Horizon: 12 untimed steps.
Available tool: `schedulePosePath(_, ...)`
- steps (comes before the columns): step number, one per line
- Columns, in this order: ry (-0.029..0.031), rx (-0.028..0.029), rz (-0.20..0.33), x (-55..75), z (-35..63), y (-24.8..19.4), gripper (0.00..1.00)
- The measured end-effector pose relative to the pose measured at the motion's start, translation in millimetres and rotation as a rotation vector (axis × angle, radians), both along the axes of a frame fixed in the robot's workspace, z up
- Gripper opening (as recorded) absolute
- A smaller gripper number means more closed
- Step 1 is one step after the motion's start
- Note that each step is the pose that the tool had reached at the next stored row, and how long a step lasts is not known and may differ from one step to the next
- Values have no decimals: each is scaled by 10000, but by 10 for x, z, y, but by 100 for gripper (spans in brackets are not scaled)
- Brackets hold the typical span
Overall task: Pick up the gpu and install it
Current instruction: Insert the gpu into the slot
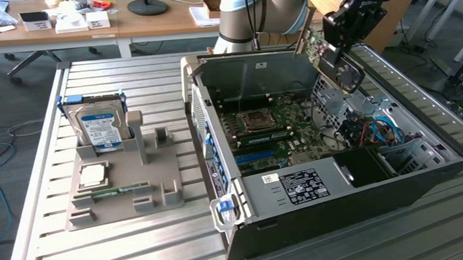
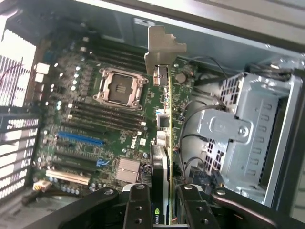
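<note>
The gpu point(image 1: 344, 73) hangs tilted above the back corner of the open computer case point(image 1: 418, 175), its dark fan face turned toward the exterior view's right. My gripper point(image 1: 343, 30) is shut on the card's upper edge. In the wrist view the gpu point(image 2: 164, 157) appears edge-on between my two black fingers point(image 2: 138, 210), with its silvery end bracket point(image 2: 161, 47) pointing away from me. It is held in the air above the green motherboard point(image 2: 95, 124), apart from the slots point(image 2: 78, 140).
A grey fixture point(image 1: 118, 186) on the slatted table carries a blue-labelled hard drive point(image 1: 100, 126), a processor chip point(image 1: 92, 174) and a green memory stick point(image 1: 110, 192). Inside the case are a metal drive cage point(image 2: 252, 129), cables point(image 1: 378, 130) and a power supply point(image 1: 303, 185).
</note>
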State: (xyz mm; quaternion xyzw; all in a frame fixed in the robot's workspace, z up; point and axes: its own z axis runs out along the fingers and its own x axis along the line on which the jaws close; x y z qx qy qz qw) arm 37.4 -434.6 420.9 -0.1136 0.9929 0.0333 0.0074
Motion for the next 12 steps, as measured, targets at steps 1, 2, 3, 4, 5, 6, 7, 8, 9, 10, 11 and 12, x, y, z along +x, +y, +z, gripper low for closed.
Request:
schedulePosePath(1,0,0,178,0,-1,0,27)
schedulePosePath(2,0,0,360,0,-2,0,27)
schedulePosePath(3,0,-1,550,0,-3,0,27)
schedulePosePath(4,0,0,731,0,-4,0,27)
schedulePosePath(5,0,0,911,0,-5,0,27)
schedulePosePath(6,0,-1,1090,0,-5,0,27)
schedulePosePath(7,0,0,1269,0,-6,0,27)
schedulePosePath(8,0,0,1449,0,-7,0,27)
schedulePosePath(9,0,0,1647,0,-7,0,27)
schedulePosePath(10,0,0,1825,0,-8,0,27)
schedulePosePath(11,0,0,2006,0,-9,0,27)
schedulePosePath(12,0,0,2185,0,-10,0,27)
